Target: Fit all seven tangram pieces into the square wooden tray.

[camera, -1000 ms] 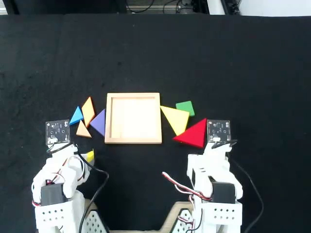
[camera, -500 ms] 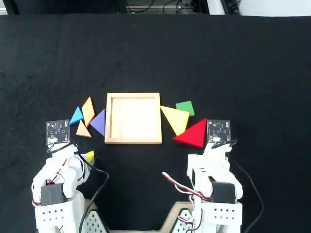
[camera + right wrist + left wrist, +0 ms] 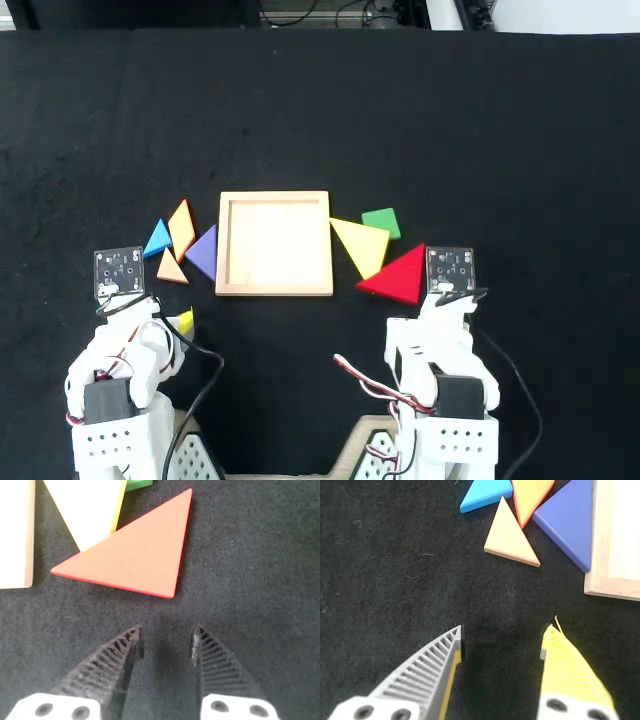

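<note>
The square wooden tray lies in mid-table with nothing in it. Left of it lie a blue triangle, an orange parallelogram, a peach triangle and a purple triangle. Right of it lie a yellow triangle, a green square and a big red triangle. My left gripper is open over bare cloth, short of the peach triangle and the purple triangle. My right gripper is open just short of the red triangle, holding nothing.
Black cloth covers the table. Both arms, left and right, stand at the near edge. A tray corner lies beside the left gripper's reach; the tray edge borders the yellow triangle. Wide free cloth lies beyond the tray.
</note>
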